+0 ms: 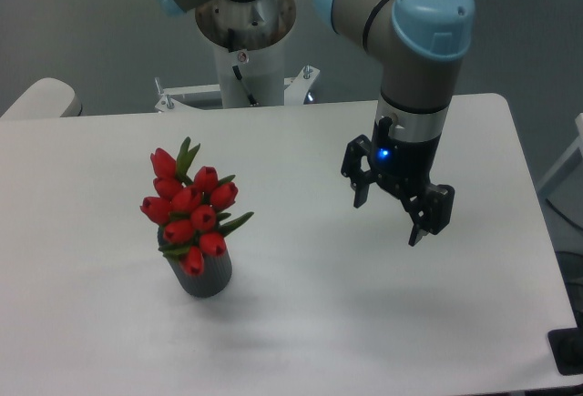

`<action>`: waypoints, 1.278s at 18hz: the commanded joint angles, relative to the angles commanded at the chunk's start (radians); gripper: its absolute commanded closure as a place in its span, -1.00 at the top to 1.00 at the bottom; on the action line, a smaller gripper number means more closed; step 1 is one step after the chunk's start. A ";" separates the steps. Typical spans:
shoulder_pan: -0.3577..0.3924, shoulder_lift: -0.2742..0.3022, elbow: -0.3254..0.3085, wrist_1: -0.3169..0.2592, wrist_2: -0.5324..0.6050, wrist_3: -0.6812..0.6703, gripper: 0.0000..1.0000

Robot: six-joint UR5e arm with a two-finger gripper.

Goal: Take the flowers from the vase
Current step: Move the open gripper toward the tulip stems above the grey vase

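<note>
A bunch of red tulip flowers (189,209) with green leaves stands in a small dark grey vase (209,274) on the left part of the white table (301,323). My gripper (390,215) hangs above the table's right half, well to the right of the flowers and apart from them. Its two black fingers are spread wide, so it is open, and nothing is between them.
The arm's base column (244,45) stands behind the table's far edge. A pale rounded object (38,97) shows at the far left edge. A dark block (570,350) sits off the table's front right corner.
</note>
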 joint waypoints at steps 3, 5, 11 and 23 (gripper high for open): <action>-0.005 -0.002 -0.005 0.044 0.000 -0.075 1.00; -0.005 -0.002 -0.008 0.048 -0.008 -0.078 1.00; -0.020 0.005 -0.075 0.066 -0.115 -0.077 1.00; 0.112 0.115 -0.417 0.072 -0.621 -0.063 1.00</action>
